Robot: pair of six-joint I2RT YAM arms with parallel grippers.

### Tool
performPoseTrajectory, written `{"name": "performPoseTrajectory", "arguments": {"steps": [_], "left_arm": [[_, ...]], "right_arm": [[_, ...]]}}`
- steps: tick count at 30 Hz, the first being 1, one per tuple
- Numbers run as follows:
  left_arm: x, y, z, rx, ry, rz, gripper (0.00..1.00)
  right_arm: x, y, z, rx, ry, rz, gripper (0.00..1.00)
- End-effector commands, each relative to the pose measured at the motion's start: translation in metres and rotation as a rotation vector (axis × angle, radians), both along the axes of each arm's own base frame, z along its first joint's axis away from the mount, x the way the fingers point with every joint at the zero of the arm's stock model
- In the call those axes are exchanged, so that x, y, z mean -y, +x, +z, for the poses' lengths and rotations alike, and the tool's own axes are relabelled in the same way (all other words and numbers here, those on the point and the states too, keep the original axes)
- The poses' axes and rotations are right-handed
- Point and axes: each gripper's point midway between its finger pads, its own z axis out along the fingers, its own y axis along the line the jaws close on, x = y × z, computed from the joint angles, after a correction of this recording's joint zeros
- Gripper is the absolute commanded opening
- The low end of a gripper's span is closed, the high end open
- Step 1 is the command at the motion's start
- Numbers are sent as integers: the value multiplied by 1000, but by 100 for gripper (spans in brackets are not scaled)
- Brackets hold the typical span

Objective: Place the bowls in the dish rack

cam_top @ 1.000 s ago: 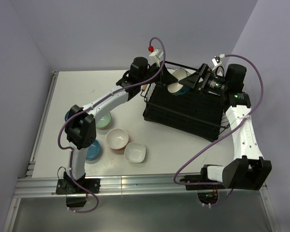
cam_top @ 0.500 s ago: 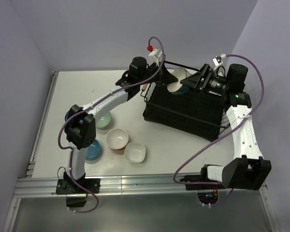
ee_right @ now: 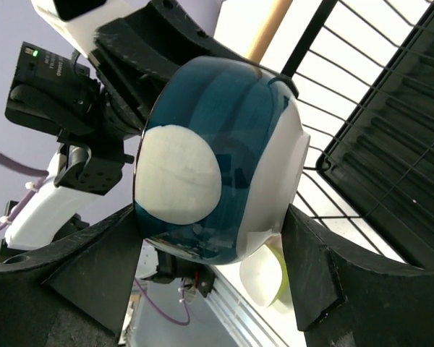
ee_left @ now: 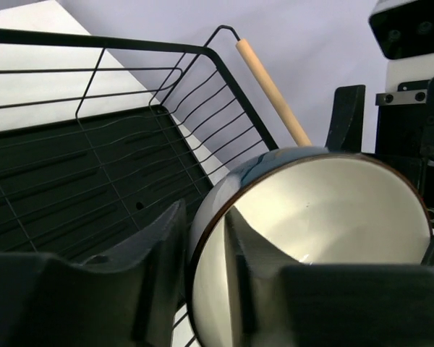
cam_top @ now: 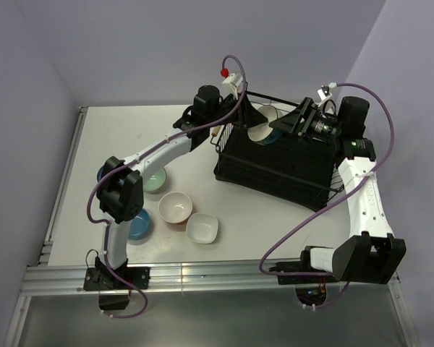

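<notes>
No lettering reads clearly anywhere, and the faint white print on the black motor housing (ee_right: pixel 47 69) blurs beyond reading.

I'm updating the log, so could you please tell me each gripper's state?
Left gripper: letting go of the rim of the blue bowl.
Right gripper: straddles that bowl; grip cannot be told.

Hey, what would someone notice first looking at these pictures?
Both grippers meet on one blue bowl with a cream inside, held on edge above the far left corner of the dish rack. The left gripper is letting go of its rim, and the right gripper flanks its outside. Four more bowls sit on the table by the left arm.
</notes>
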Motion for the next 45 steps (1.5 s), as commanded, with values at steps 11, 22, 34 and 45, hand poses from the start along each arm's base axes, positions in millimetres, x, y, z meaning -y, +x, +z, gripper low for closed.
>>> {"name": "performPoseTrajectory", "arguments": {"steps": [11, 22, 34, 45], "left_arm": [[6, -7, 24, 49, -47, -20, 53], [2, -1, 25, 69, -15, 19, 68], [-18, -7, 47, 151, 54, 60, 72], [-50, -23, 63, 183, 146, 99, 73]], "right_arm": [[19, 6, 21, 88, -25, -57, 0], [46, 19, 3, 42, -120, -185, 0], [86, 32, -30, -40, -293, -344, 0], [129, 40, -61, -153, -456, -478, 0]]}}
